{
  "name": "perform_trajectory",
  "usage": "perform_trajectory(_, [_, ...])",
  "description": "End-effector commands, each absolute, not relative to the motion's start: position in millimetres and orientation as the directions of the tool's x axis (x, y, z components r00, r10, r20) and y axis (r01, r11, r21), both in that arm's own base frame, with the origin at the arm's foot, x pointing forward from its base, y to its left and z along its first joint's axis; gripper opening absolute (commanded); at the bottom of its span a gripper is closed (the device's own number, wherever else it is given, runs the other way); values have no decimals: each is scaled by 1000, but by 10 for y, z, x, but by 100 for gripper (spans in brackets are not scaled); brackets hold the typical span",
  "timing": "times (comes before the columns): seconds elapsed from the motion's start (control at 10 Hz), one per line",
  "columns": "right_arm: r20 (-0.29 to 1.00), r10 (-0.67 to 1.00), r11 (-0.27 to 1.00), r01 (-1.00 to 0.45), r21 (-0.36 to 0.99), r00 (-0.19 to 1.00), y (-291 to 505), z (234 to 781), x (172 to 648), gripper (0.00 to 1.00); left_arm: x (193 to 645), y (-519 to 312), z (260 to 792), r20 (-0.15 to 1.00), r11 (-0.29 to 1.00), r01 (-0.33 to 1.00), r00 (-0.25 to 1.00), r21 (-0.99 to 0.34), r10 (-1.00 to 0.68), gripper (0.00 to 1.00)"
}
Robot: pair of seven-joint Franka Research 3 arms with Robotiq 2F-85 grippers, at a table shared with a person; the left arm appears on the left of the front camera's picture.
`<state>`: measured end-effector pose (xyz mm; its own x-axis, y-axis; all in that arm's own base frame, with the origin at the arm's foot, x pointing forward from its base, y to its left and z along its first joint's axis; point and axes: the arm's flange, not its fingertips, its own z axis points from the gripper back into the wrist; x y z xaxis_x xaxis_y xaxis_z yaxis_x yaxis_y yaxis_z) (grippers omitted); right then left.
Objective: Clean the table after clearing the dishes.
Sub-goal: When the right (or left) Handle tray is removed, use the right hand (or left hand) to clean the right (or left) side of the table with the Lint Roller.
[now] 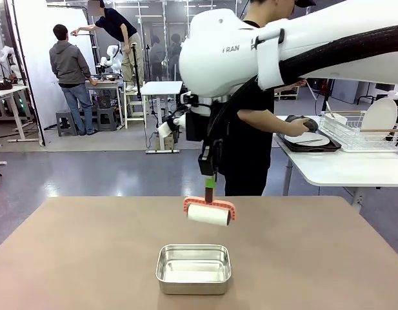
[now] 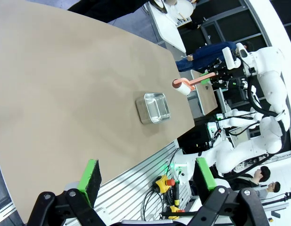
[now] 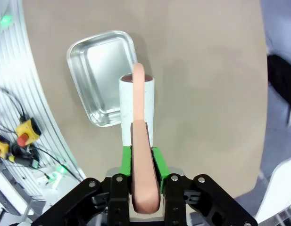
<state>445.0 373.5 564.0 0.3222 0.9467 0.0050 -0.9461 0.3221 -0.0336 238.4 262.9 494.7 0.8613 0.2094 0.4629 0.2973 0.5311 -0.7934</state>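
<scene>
The beige-brown table (image 1: 69,258) spreads out in front of me. My right gripper (image 1: 209,184) hangs over its middle, shut on the orange handle of a white cleaning roller (image 1: 209,214), which is held well above the top. In the right wrist view the green pads of the right gripper (image 3: 145,165) clamp the handle, with the roller (image 3: 137,108) above the table (image 3: 206,94). My left gripper (image 2: 147,175) is open and holds nothing, high over the table's near edge (image 2: 65,94). The dishes, a white plate (image 1: 308,139) on a dark tray (image 1: 311,148), lie on the white side table under a person's hand (image 1: 302,124).
A small steel pan (image 1: 193,268) sits near the table's front edge, below the roller; the right wrist view has the pan (image 3: 100,75) beside the roll. A wire rack (image 1: 363,132) holding a plate stands at the far right. A person stands behind the table's far edge.
</scene>
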Motion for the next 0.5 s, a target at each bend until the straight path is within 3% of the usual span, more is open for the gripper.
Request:
perform_trajectory(0.0, [23, 831, 555, -832, 15, 555, 3344, 5605, 4459, 0, 2370, 2635, 4964, 477, 520, 313, 852, -795, 215, 100])
perform_trajectory(0.4, [140, 338, 903, -362, 231, 931, 2313, 5186, 4400, 0, 2370, 2635, 4964, 477, 520, 313, 852, -795, 215, 100])
